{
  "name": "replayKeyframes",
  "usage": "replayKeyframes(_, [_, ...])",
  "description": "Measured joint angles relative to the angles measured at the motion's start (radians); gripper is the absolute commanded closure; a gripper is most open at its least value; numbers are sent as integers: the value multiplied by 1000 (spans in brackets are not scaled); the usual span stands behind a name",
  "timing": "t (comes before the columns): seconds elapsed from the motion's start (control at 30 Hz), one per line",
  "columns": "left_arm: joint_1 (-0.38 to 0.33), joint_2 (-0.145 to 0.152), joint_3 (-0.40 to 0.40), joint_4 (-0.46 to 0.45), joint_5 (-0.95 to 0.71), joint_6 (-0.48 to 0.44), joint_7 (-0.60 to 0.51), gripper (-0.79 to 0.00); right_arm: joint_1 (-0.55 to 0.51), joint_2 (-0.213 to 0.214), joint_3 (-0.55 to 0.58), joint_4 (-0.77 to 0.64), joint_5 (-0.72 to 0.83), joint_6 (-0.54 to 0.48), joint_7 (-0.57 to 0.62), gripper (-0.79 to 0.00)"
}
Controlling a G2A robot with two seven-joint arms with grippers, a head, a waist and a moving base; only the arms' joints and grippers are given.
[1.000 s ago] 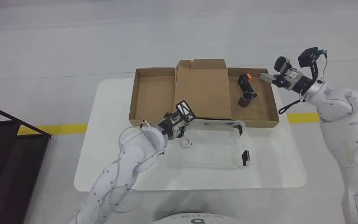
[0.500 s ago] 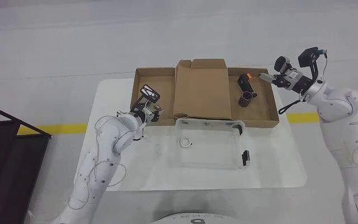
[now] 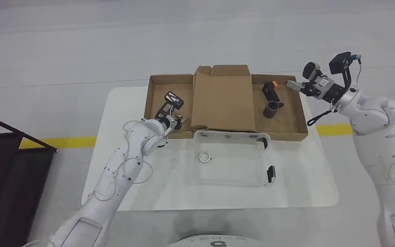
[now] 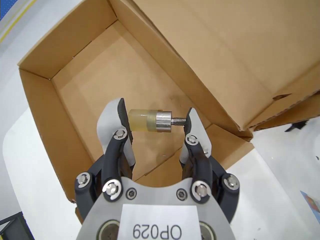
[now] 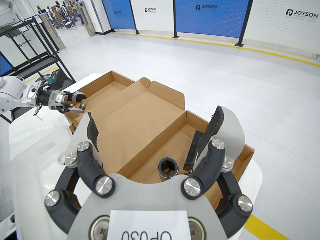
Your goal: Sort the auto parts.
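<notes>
left gripper (image 4: pixel 155 123) gripping a small threaded stud part (image 4: pixel 150 124) end to end (pale body, metal collar), hovering over the left compartment of the cardboard box (image 4: pixel 75 58), right gripper (image 5: pixel 155 113) gaping wide, holding nothing, hanging above the right compartment, black sleeve (image 5: pixel 167 167) sitting inside

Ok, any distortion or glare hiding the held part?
Left wrist view: wide-angle bend splays the cardboard box walls, but the stud in the left gripper is evenly lit. Right wrist view: barrier panels lean; floor faintly mirrors them. Top view: clear bin nearly blends into the table.
</notes>
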Motion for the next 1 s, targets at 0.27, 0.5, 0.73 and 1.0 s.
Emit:
replayKeyframes(0.27, [-16,-5,1,10,-3,21,17,-785,0,0,0,0,0,0,0,-785])
replayKeyframes(0.5, [62,15,-65,-188,15,16,28,-785,0,0,0,0,0,0,0,-785])
replayKeyframes(0.73, [234,55,-71,-533,116,-254,-74,-785,0,0,0,0,0,0,0,-785])
replayKeyframes(1.0, [276,64,-86,-609,97,-347,-104,-785,0,0,0,0,0,0,0,-785])
